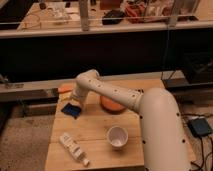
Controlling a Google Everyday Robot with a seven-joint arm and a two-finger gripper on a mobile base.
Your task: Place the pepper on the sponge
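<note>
The sponge (70,110), a flat dark blue pad, lies near the left edge of the wooden table (95,145). My gripper (75,103) hangs at the end of the white arm, right over the sponge's far side and partly covering it. The pepper (65,90), a small orange piece, lies at the table's back left edge, just behind and left of the gripper. Whether the gripper touches the sponge is hidden.
A large round orange dish (112,106) sits behind the arm at the table's middle back. A white cup (116,136) stands toward the front centre. A white labelled bottle (73,148) lies on its side at the front left. A dark counter wall runs behind the table.
</note>
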